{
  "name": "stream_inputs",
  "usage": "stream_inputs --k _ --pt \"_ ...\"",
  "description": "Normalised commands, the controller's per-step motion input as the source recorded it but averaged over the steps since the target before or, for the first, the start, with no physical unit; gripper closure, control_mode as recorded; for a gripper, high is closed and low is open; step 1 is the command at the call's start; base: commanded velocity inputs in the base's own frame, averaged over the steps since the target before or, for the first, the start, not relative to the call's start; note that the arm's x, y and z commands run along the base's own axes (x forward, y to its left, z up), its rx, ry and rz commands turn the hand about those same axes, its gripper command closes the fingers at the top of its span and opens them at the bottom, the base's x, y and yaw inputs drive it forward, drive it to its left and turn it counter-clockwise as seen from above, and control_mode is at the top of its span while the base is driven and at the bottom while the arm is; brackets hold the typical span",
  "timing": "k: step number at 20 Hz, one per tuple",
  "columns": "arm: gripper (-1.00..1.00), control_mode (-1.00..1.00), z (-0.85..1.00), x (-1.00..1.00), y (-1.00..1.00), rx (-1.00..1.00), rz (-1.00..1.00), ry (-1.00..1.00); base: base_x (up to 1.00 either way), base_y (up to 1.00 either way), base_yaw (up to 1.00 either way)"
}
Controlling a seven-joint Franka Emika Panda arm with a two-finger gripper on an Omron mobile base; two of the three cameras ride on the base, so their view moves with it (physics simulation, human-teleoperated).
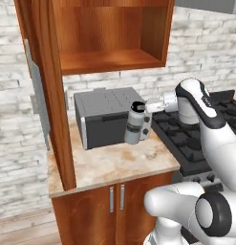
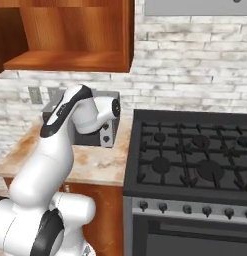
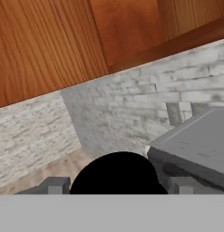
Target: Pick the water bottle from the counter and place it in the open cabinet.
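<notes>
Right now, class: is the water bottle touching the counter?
Apart. In the left base view the water bottle, held by the tool, hangs above the counter, with the countertop visible beneath its base.

The surface (image 1: 110,165) runs along a brick wall (image 1: 205,52), with a stove (image 1: 196,131) directly to its right. A box-shaped appliance (image 1: 102,117) sits at the back of the surface against the wall. The water bottle (image 1: 134,124) is upright just in front of the appliance's right end, held off the surface by the gripper (image 1: 144,119) reaching in from the stove side. The open cabinet (image 1: 107,33) hangs on the wall above, its door (image 1: 45,91) swung out at the left.
</notes>
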Motion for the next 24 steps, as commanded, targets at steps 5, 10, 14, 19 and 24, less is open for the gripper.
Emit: stream_inputs --k 5,10,14,19,24 --pt "1.0 1.0 0.0 0.0 0.0 0.0 0.0 0.0 0.53 0.21 0.0" --pt "1.0 1.0 0.0 0.0 0.0 0.0 0.0 0.0 0.31 0.14 -0.03" --pt "1.0 1.0 0.0 0.0 0.0 0.0 0.0 0.0 0.06 0.39 -0.02" --pt "1.0 1.0 0.0 0.0 0.0 0.0 0.0 0.0 0.12 0.49 0.0" --pt "1.0 -1.0 0.21 0.0 0.03 0.0 -0.04 0.0 0.09 0.14 -0.02"
